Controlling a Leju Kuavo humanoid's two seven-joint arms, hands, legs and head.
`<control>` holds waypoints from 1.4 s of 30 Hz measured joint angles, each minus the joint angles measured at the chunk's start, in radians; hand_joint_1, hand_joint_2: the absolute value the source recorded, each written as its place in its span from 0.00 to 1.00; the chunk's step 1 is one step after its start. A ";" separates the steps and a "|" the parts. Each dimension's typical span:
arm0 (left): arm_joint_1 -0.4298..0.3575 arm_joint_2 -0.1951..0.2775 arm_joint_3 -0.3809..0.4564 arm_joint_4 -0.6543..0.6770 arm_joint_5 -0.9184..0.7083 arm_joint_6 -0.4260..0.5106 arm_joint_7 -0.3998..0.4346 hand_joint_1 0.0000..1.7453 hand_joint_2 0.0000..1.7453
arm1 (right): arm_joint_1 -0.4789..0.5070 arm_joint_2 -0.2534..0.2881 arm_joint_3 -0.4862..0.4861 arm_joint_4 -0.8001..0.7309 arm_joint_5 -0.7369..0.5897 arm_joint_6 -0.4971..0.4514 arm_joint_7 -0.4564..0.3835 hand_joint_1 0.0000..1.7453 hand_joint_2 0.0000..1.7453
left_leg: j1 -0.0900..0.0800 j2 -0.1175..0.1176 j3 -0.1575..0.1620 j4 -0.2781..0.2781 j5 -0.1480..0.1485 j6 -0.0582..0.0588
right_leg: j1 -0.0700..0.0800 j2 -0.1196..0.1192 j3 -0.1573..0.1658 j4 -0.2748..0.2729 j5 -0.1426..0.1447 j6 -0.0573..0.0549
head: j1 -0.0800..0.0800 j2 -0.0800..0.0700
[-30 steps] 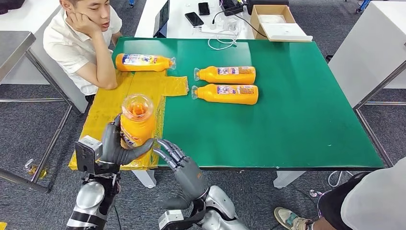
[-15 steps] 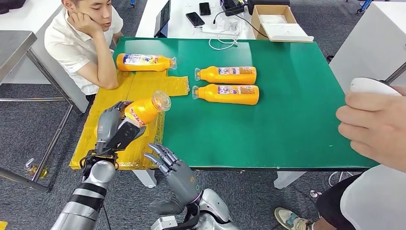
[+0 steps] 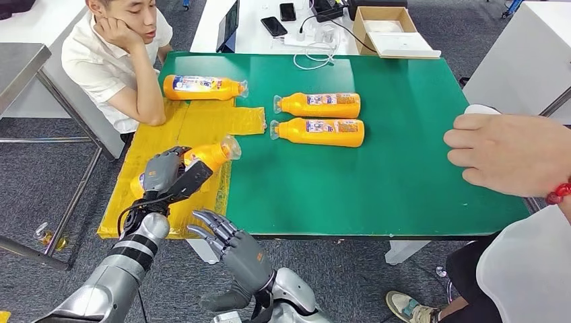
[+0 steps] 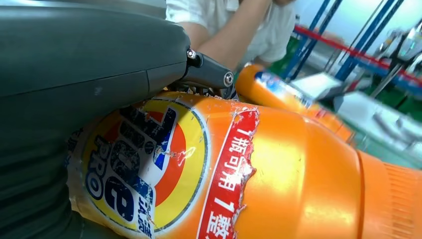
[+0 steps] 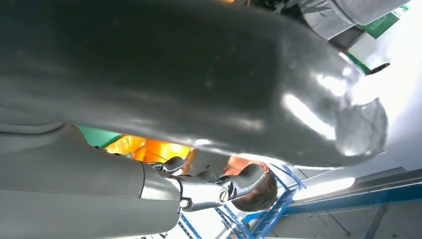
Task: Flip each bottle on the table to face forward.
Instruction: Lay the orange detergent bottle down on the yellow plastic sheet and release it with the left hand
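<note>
From the head view, the left hand (image 3: 166, 176) is gripping an orange bottle (image 3: 209, 154) on its side, low over the yellow mat (image 3: 202, 121) at the near-left corner of the green worktop (image 3: 404, 168), cap pointing right, probably so it can be laid down label up. The right hand (image 3: 229, 243) is raised in front of the worktop edge, fingers spread, holding nothing. Three more bottles (image 3: 316, 118) are lying farther back. From the left wrist view, the hand is wrapping the bottle's torn label (image 4: 149, 169). From the right wrist view, dark fingers (image 5: 199, 189) are showing, slightly curled.
</note>
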 joint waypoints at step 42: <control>-0.149 -0.124 -0.023 0.265 0.044 -0.252 -0.027 0.00 1.00 | -0.043 -0.014 0.164 0.001 -0.099 -0.057 0.000 0.00 0.00 | 0.000 0.000 0.001 0.000 0.000 0.000 | 0.000 0.000 0.001 0.000 0.000 0.000 | 0.000 0.000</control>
